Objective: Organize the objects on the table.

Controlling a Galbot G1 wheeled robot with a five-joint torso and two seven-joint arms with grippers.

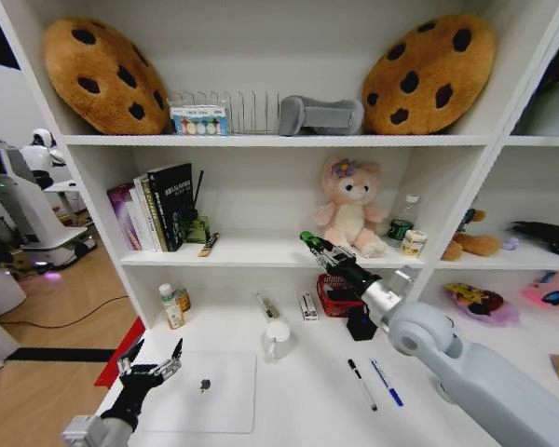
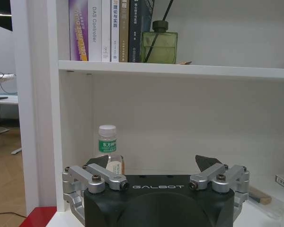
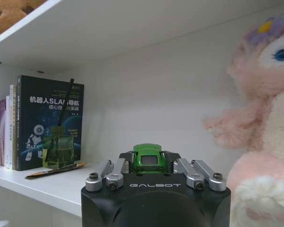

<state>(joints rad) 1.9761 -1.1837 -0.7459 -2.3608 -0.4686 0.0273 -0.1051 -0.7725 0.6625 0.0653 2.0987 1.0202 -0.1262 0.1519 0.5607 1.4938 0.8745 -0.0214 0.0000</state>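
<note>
Right gripper [image 3: 149, 163], marked GALBOT on its housing, pinches a green toy car [image 3: 148, 157] between its fingers; in the head view the same gripper [image 1: 309, 242] is raised to the middle shelf [image 1: 252, 253], just beside the pink plush toy [image 1: 350, 212]. Open shelf board lies between the car and the green glass bottle [image 3: 57, 150], which stands in front of a dark book [image 3: 45, 118] titled with Chinese characters and "SLAM". A thin flat stick [image 3: 54, 170] lies at the bottle's foot.

Left gripper [image 1: 151, 365], also marked GALBOT, has its fingers spread wide and holds nothing; it hovers over the near left corner of the table [image 1: 307, 391], just beside the silver laptop [image 1: 205, 391]. Its wrist view faces a white-capped bottle [image 2: 107, 149] with a green label of Chinese characters, standing by the shelf's side wall; above, one book spine [image 2: 93, 28] reads "DAS Controller".

On the table: a white cup [image 1: 278, 338], a black pen [image 1: 361, 384] and a blue pen [image 1: 387, 383] lying side by side but apart, with bare surface around them. A red basket [image 1: 334, 296] sits behind the right arm. The top shelf carries two cookie-shaped cushions [image 1: 102, 74].
</note>
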